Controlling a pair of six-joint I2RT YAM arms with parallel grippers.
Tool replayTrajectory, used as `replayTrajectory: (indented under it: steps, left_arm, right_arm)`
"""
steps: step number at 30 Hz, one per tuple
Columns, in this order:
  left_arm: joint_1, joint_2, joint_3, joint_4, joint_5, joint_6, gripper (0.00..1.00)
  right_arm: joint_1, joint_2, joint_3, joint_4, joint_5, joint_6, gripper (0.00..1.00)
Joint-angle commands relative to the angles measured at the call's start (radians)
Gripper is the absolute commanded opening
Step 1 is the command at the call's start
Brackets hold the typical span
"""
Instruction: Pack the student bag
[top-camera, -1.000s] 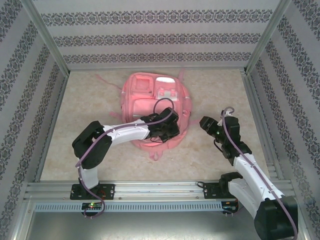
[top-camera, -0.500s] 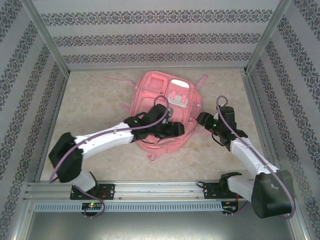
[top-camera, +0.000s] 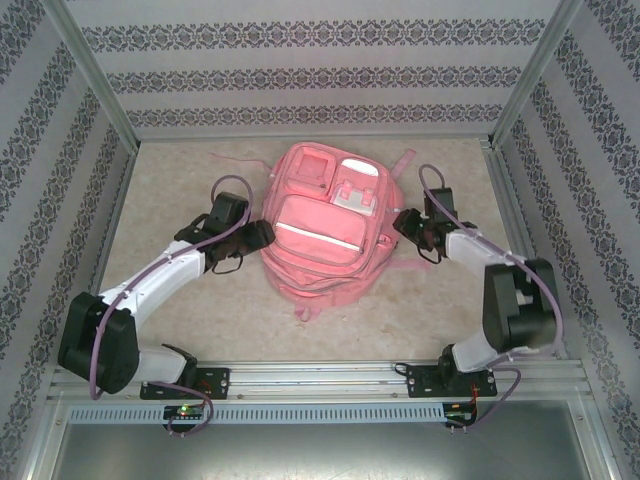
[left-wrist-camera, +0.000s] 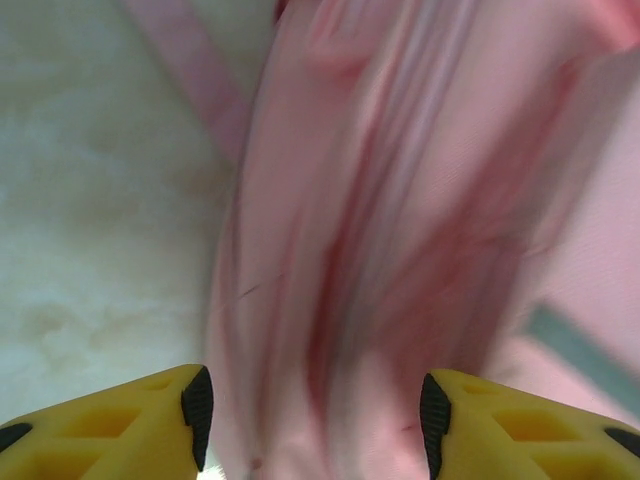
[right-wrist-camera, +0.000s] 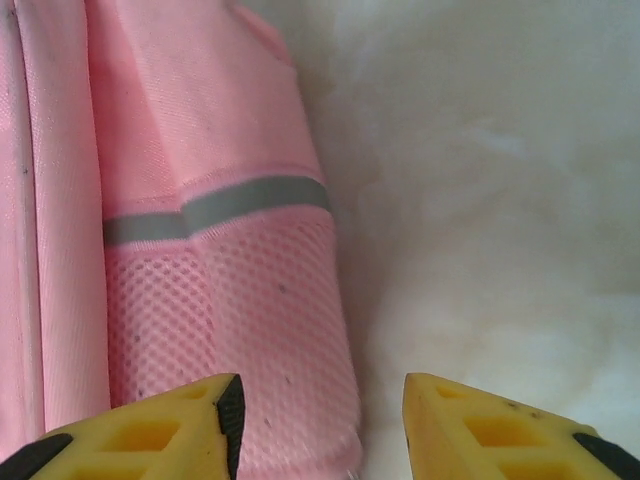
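Left gripper (top-camera: 262, 235) spread at nine o'clock of the bag (top-camera: 325, 225), pink fabric between its fingers (left-wrist-camera: 150, 420). Right gripper (top-camera: 405, 222) spread at three o'clock, by the mesh pocket (right-wrist-camera: 220, 320).

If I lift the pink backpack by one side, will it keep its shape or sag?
Probably floppy: the backpack lies flat and creased, so it would likely sag. The mesh side pocket looks grippy, not slippery. Pushed, it may bunch or drag, not roll.
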Motion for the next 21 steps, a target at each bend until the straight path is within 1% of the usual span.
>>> replayTrajectory:
  steps: [1, 3, 5, 6, 7, 8, 9, 10, 12, 14, 15, 16, 17, 18, 20, 21]
  left_arm:
    - [0.02, -0.102, -0.02, -0.004, -0.008, 0.044, 0.6]
    - [0.037, -0.144, -0.013, -0.029, -0.007, 0.071, 0.61]
    - [0.057, -0.164, 0.01, -0.074, -0.004, 0.087, 0.64]
    - [0.065, -0.174, 0.016, -0.082, 0.008, 0.099, 0.66]
    - [0.073, -0.186, 0.015, -0.08, 0.028, 0.113, 0.72]
    - [0.078, -0.197, 0.013, -0.082, 0.037, 0.122, 0.79]
    - [0.083, -0.208, 0.01, -0.083, 0.047, 0.132, 0.89]
    - [0.09, -0.217, 0.012, -0.088, 0.05, 0.146, 1.0]
    - [0.106, -0.224, 0.029, -0.122, -0.004, 0.165, 1.0]
    - [0.122, -0.22, 0.05, -0.134, -0.052, 0.21, 1.0]
    - [0.135, -0.217, 0.064, -0.135, -0.074, 0.226, 1.0]
    - [0.145, -0.215, 0.078, -0.139, -0.11, 0.231, 1.0]
    - [0.148, -0.213, 0.087, -0.136, -0.157, 0.237, 1.0]
    - [0.152, -0.216, 0.089, -0.109, -0.186, 0.272, 1.0]
    - [0.154, -0.231, 0.057, -0.013, -0.215, 0.378, 1.0]
    - [0.156, -0.241, 0.026, 0.037, -0.245, 0.424, 1.0]
  right_arm:
    - [0.056, 0.096, 0.145, -0.006, -0.076, -0.082, 0.47]
    - [0.083, 0.146, 0.22, -0.011, -0.116, -0.111, 0.48]
    - [0.074, 0.159, 0.26, -0.03, -0.121, -0.12, 0.49]
    - [0.06, 0.143, 0.251, -0.013, -0.112, -0.122, 0.51]
    - [0.044, 0.125, 0.224, 0.014, -0.108, -0.125, 0.52]
    - [0.028, 0.105, 0.206, 0.021, -0.108, -0.129, 0.53]
    - [0.016, 0.08, 0.19, 0.006, -0.091, -0.149, 0.52]
    - [0.011, 0.037, 0.175, -0.015, -0.045, -0.181, 0.53]
    - [0.021, -0.06, 0.117, -0.036, 0.047, -0.236, 0.57]
    - [0.038, -0.172, 0.051, -0.041, 0.146, -0.287, 0.71]
    - [0.047, -0.235, 0.013, -0.027, 0.198, -0.306, 0.93]
    - [0.045, -0.297, -0.031, 0.007, 0.199, -0.332, 0.98]
    - [0.045, -0.35, -0.062, 0.027, 0.21, -0.35, 0.98]
    - [0.048, -0.404, -0.086, 0.036, 0.244, -0.361, 0.98]
    - [0.057, -0.496, -0.133, 0.068, 0.369, -0.364, 0.98]
    - [0.057, -0.545, -0.172, 0.118, 0.419, -0.363, 0.98]
